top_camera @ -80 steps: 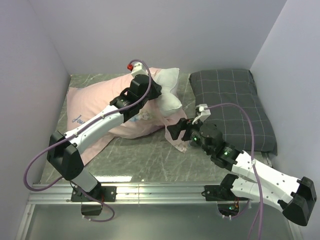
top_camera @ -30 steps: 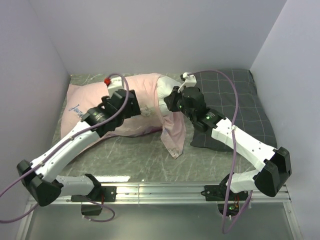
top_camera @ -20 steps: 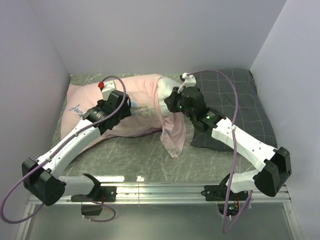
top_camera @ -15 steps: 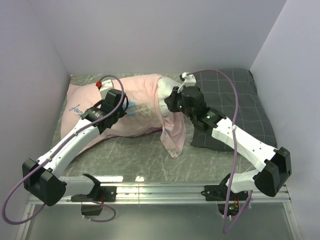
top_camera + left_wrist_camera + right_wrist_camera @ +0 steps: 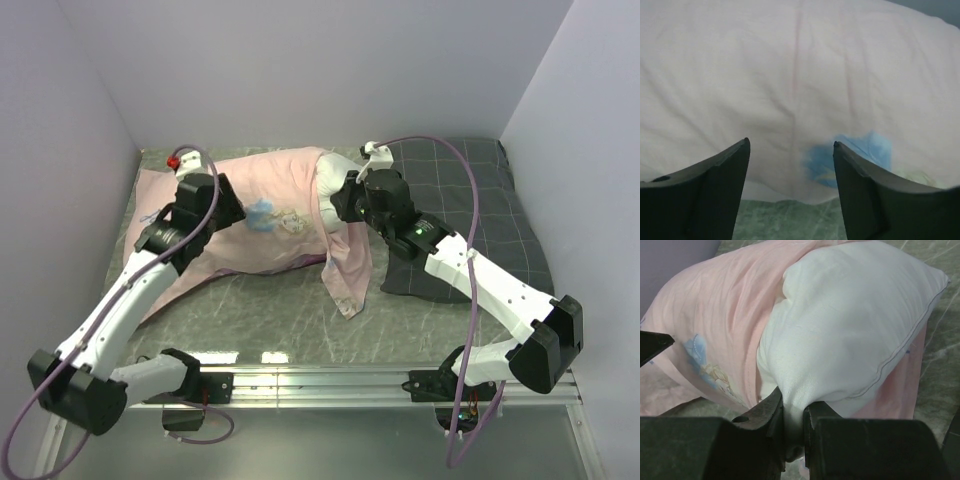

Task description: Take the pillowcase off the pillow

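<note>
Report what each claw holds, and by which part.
Right claw pinches the pillow at the lower edge of its bare white end. Left claw is open over the pillowcase, holding nothing.

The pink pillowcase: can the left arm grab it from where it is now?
Probably yes. The left gripper hangs open, facing the pillowcase with nothing between them. The right gripper pinches the pillow elsewhere.

Thin matt pillowcase (image 5: pixel 285 190) cloth, smooth white pillow (image 5: pixel 850 325) fabric
</note>
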### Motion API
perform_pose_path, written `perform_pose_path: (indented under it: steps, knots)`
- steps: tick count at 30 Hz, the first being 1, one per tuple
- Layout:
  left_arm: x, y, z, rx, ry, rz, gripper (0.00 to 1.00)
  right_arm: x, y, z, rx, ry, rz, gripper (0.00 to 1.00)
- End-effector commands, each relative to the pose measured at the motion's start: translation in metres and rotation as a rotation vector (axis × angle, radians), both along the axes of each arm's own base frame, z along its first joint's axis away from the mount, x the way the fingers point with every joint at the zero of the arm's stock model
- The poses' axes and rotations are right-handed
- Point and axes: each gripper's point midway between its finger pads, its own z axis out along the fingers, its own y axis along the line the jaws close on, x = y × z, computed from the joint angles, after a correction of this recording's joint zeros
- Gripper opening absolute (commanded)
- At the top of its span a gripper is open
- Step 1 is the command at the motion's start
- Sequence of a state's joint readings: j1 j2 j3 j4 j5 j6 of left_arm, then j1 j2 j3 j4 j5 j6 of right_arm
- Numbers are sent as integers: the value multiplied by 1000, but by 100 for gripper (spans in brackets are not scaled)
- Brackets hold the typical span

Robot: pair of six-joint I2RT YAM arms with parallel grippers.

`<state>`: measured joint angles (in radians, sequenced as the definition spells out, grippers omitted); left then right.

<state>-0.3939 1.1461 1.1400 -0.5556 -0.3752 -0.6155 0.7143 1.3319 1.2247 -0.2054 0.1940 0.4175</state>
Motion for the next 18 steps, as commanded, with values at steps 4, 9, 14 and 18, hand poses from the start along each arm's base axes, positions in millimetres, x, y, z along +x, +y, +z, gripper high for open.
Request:
perform_pose_path:
  steps: [4,9,14,18]
  knots:
    - [-9,-34,6,-150,-84,-150,80,7,1,71,120,-155,-9,0]
    - [3,-42,-20,-163,-48,-147,70,8,-1,74,114,-158,-17,0]
    - [16,-35,-19,-129,-54,-89,33,8,-6,81,96,-170,-30,0]
    - [17,-15,-4,-76,-79,-14,9,7,-9,83,86,-176,-40,0]
